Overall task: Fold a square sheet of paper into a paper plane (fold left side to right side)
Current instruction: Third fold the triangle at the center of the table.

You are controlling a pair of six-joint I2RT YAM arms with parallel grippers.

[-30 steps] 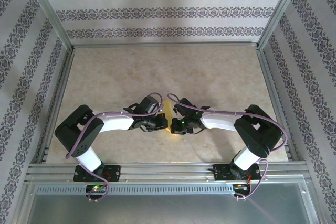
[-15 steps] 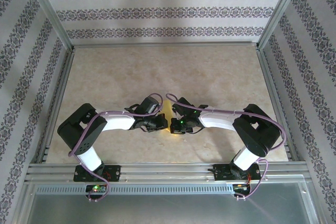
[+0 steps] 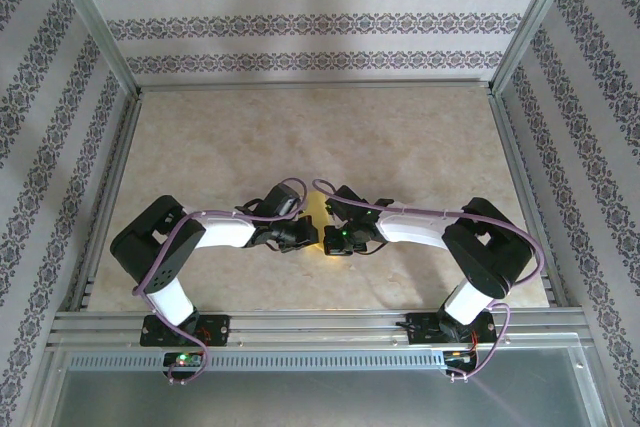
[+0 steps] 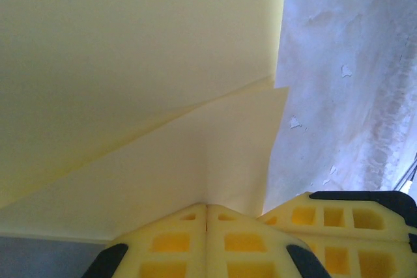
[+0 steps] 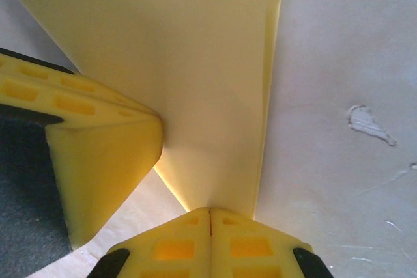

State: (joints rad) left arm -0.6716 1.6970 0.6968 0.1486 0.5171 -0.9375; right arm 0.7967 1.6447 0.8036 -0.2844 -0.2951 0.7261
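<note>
The square sheet of paper is a folded yellow piece lying on the table between the two grippers, mostly hidden in the top view. In the left wrist view the paper shows layered diagonal flaps. My left gripper is shut, its tips pressed against the paper's near edge. The paper has a straight right edge in the right wrist view, where my right gripper is also shut with its tips on it. The left gripper's fingers touch the paper's left side there. From above, the left gripper and right gripper nearly meet.
The beige table stretches open behind the grippers. Metal frame posts and patterned walls enclose it on three sides. A rail runs along the near edge by the arm bases. The right gripper's fingers sit close beside the left gripper.
Both arms have shifted only slightly, with the elbows drawing in a little. Both grippers stay shut on the paper at the same spot.
</note>
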